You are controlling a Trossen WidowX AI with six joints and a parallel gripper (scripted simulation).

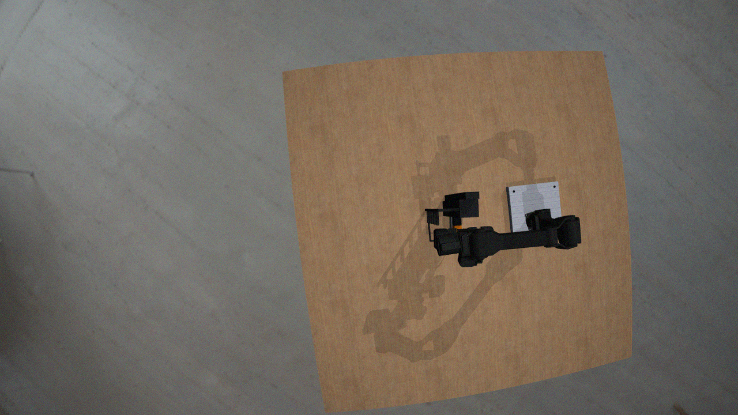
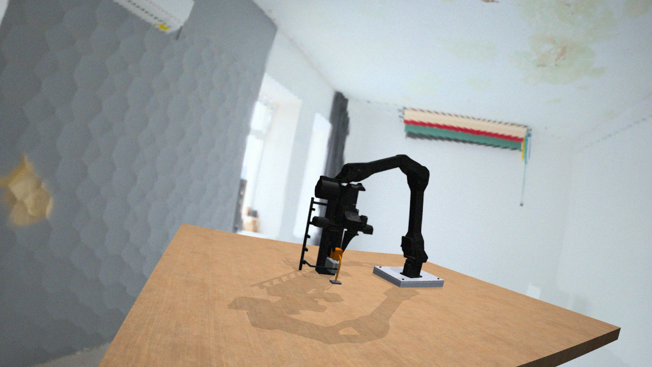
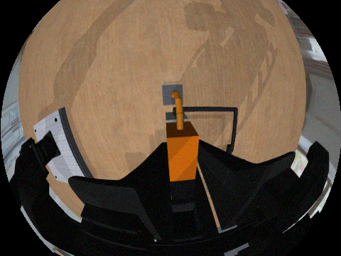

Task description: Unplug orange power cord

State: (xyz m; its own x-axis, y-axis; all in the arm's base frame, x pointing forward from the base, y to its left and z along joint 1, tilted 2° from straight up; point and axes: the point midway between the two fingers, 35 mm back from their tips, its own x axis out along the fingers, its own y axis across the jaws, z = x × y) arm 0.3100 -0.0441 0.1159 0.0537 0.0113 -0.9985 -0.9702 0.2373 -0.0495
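Wooden tabletop (image 1: 361,154) filled the centre of the top view, where we had our gripper (image 3: 182,180) clamped narrowly on the orange plug (image 3: 182,156), seated in the black power strip (image 2: 326,246) upright at mid-frame. We judged a skewed pull could topple the strip or slip off. Open room lay leftward; the base plate (image 1: 521,201) stood near at right.

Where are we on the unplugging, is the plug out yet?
Done: the gripper is shut on the orange plug. In hand: the pull itself; whether the plug has left the power strip cannot be told, the fingers hide the socket. The cord runs to a grey pad on the table. Left: pull free, open, back away.
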